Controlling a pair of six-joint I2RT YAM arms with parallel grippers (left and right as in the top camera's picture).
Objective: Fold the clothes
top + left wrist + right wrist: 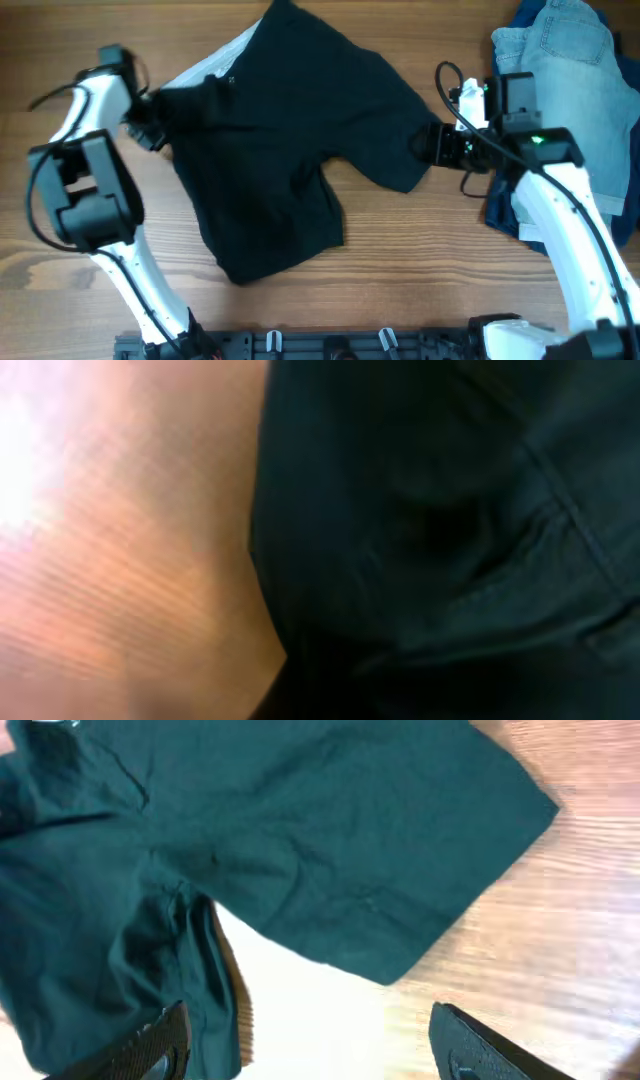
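The black shorts (280,130) lie spread on the wooden table, with the pale waistband lining (215,62) showing at the far left edge. My left gripper (152,122) is at the shorts' left edge. In the left wrist view the black fabric (450,510) fills the right part of the frame, bunches toward the jaws and hides them, so the gripper appears shut on it. My right gripper (432,145) is beside the right leg hem. Its jaws (310,1040) are wide open and empty above the table, just short of the hem (300,820).
Light-blue denim shorts (570,60) are piled at the back right, with a navy garment (505,205) under them by the right arm. Bare wooden table (420,260) lies in front of the black shorts.
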